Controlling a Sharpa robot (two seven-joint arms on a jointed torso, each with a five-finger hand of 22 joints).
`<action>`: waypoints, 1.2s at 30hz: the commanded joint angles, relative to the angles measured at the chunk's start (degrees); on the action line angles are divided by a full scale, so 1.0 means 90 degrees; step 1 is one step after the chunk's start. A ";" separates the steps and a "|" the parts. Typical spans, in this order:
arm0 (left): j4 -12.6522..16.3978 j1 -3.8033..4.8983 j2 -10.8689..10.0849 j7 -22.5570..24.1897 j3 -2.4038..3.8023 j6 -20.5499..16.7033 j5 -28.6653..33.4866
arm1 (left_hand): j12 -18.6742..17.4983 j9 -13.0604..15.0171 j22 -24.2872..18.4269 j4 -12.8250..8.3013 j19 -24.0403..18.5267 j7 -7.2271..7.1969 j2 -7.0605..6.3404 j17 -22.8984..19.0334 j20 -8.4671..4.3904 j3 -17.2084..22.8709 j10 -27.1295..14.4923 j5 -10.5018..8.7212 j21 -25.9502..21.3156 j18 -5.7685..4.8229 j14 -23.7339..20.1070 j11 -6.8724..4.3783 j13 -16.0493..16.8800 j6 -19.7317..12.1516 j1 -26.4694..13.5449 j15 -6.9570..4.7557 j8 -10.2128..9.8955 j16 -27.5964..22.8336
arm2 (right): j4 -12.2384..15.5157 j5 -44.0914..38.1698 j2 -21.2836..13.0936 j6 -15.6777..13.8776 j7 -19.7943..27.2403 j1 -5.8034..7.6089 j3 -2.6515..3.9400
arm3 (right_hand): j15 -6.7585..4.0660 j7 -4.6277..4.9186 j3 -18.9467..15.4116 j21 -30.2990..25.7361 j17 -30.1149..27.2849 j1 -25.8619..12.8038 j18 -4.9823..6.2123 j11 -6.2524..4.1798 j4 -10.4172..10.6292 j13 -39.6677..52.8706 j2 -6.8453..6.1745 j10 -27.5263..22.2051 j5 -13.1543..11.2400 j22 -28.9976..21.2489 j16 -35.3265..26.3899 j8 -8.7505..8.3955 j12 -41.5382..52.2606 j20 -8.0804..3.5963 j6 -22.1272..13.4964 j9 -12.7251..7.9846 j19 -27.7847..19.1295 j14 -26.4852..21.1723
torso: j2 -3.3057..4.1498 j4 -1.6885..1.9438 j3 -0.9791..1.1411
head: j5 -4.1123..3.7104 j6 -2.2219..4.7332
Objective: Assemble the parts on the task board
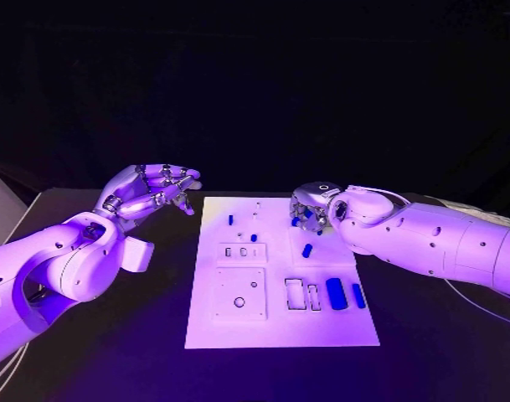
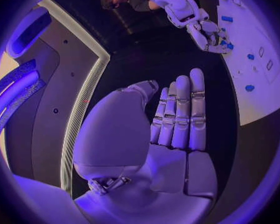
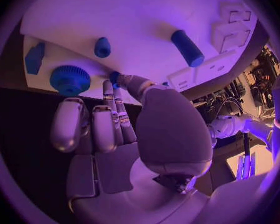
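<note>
At the frame's centre, the right hand (image 1: 311, 211) pinches a small blue part (image 3: 115, 76) at the task board (image 1: 281, 331) far edge, apparently for seating; the left hand (image 1: 152, 192) waits empty, fingers loosely apart, upper left.

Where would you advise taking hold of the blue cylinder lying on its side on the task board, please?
Probably across the middle of the blue cylinder, with fingers on its two long curved sides, coming down from above. It lies flat on the task board with bare plate on both flanks, so there is room for fingertips. Its rounded ends offer less purchase. The right hand is nearest.
</note>
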 commanded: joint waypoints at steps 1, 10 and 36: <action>0.0010 0.0001 0.0001 -0.0002 0.0007 0.0111 -0.0021 | -0.0030 0.0011 0.0011 0.0009 -0.0064 0.0025 -0.0013 0.0005 0.0009 0.0021 -0.0049 -0.0013 0.0050 0.0014 -0.0050 0.0001 -0.0001 -0.0027 -0.0018 0.0014 -0.0031 0.0001 | 0.0045 0.0025 0.0001 -0.0128 0.0084 -0.0003 -0.0001 | -0.0031 -0.0010 0.0016 0.0056 0.0018 -0.0008 -0.0122 -0.0010 0.0029 0.0023 0.0092 0.0086 0.0030 0.0030 0.0058 0.0056 0.0059 -0.0024 0.0074 0.0042 0.0037 0.0282 | 0.0016 0.0005 -0.0005 | -0.0002 -0.0002; -0.0003 0.0001 -0.0001 -0.0025 0.0008 0.0105 -0.0023 | -0.0025 0.0019 0.0034 -0.0014 -0.0087 0.0029 -0.0003 0.0003 0.0012 0.0050 -0.0061 -0.0009 0.0083 0.0018 -0.0061 0.0003 0.0000 -0.0031 0.0022 0.0014 -0.0036 0.0001 | 0.0080 0.0042 -0.0010 -0.0323 -0.0012 -0.0004 -0.0001 | -0.0090 -0.0081 0.0063 0.0084 -0.0005 0.0088 -0.0129 -0.0081 0.0010 0.0096 0.0269 0.0245 0.0011 0.0087 0.0084 0.0207 0.0104 -0.0079 0.0177 0.0221 0.0040 0.0269 | 0.0029 0.0005 -0.0011 | 0.0016 0.0006; -0.0013 0.0000 0.0004 -0.0024 0.0008 0.0105 -0.0029 | -0.0022 0.0030 0.0074 -0.0054 -0.0121 0.0040 0.0007 0.0001 0.0016 0.0093 -0.0077 -0.0005 0.0141 0.0022 -0.0073 0.0011 0.0000 -0.0037 0.0079 0.0016 -0.0044 0.0002 | -0.0229 -0.0271 0.0631 -0.2266 -0.0512 -0.0002 0.0045 | -0.0097 -0.0052 0.0259 0.0125 0.0016 0.0200 -0.0144 -0.0078 -0.0127 0.0162 0.0312 0.0284 -0.0119 0.0170 0.0133 0.0302 0.0074 -0.0100 0.0104 0.0429 0.0050 0.0269 | 0.0067 0.0017 -0.0016 | 0.0028 0.0115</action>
